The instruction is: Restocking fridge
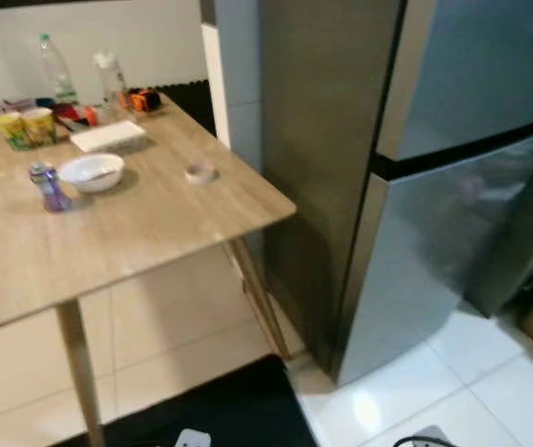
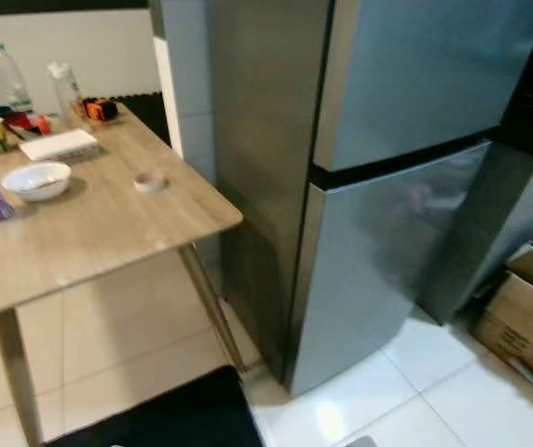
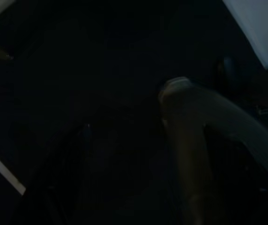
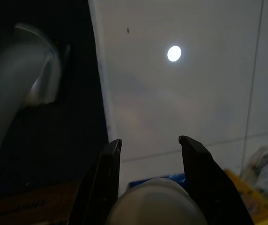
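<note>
Right wrist view: right tool (image 4: pixel 149 139) clenched on a white-capped bottle (image 4: pixel 157 201) — fridge (image 1: pixel 416 186) doors closed beside the table (image 1: pixel 155 233) edge.

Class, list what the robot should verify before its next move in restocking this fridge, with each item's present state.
1. Fridge open: not ok, both doors shut.
2. Right end effector loaded: ok, grips a pale rounded item.
3. Left wrist view usable: not ok, too dark.
4. Stock left on table: ok, bottles stand there.
5. Cardboard box clear of door swing: cannot tell.
</note>
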`<state>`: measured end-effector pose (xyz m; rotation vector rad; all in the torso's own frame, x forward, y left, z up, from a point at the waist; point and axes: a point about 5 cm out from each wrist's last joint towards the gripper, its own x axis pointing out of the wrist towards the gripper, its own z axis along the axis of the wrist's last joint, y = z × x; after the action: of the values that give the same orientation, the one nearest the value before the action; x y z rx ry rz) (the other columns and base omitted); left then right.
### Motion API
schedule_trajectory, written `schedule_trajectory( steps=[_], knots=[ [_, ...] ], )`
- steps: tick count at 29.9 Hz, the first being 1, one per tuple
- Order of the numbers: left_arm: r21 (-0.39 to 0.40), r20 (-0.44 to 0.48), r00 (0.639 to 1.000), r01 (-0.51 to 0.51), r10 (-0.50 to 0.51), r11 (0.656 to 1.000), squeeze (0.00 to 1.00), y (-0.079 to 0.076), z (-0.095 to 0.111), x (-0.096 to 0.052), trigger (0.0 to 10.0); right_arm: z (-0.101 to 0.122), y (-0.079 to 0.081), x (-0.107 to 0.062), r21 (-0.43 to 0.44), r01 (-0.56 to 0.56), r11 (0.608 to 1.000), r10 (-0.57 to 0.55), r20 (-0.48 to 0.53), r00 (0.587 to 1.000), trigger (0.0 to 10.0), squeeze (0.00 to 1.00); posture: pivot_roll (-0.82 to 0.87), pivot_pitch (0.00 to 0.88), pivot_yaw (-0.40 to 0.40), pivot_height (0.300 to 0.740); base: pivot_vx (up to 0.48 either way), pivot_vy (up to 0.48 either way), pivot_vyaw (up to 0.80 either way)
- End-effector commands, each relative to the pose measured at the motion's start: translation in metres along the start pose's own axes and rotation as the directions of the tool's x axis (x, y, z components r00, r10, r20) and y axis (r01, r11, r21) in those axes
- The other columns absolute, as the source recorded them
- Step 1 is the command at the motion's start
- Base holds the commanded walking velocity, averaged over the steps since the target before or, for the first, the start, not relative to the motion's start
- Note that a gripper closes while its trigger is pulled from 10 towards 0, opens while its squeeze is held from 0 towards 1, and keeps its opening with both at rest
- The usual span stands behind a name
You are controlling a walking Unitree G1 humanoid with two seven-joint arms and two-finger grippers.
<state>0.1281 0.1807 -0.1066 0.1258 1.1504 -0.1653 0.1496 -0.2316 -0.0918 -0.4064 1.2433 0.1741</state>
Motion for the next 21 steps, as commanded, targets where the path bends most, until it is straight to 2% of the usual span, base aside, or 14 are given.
schedule_trajectory(
  steps=[1,13,21],
  knots=[
    [0.002,-0.027,1.0,0.016,-0.016,1.0,0.0,-0.0038,-0.0067,-0.0003,10.0,0.0005,-0.0023,-0.0003,-0.017,0.009,1.0,-0.01,-0.003,1.0,10.0,0.0,-0.09,0.0,-0.006,0.74,0.0,-0.465,0.0],
    [0.002,-0.017,1.0,0.019,-0.019,1.0,0.0,-0.0047,-0.0034,0.0003,10.0,0.0011,-0.0019,-0.0002,-0.021,0.007,1.0,-0.007,-0.003,1.0,10.0,0.0,-0.09,0.0,-0.006,0.74,0.0,-0.435,0.0],
    [0.001,-0.014,1.0,0.008,-0.008,1.0,0.0,-0.0034,-0.0024,0.0003,10.0,0.0014,-0.0015,-0.0002,-0.026,0.005,1.0,-0.005,-0.002,1.0,10.0,0.0,-0.09,0.0,-0.006,0.74,0.0,0.0,0.0]
  ],
)
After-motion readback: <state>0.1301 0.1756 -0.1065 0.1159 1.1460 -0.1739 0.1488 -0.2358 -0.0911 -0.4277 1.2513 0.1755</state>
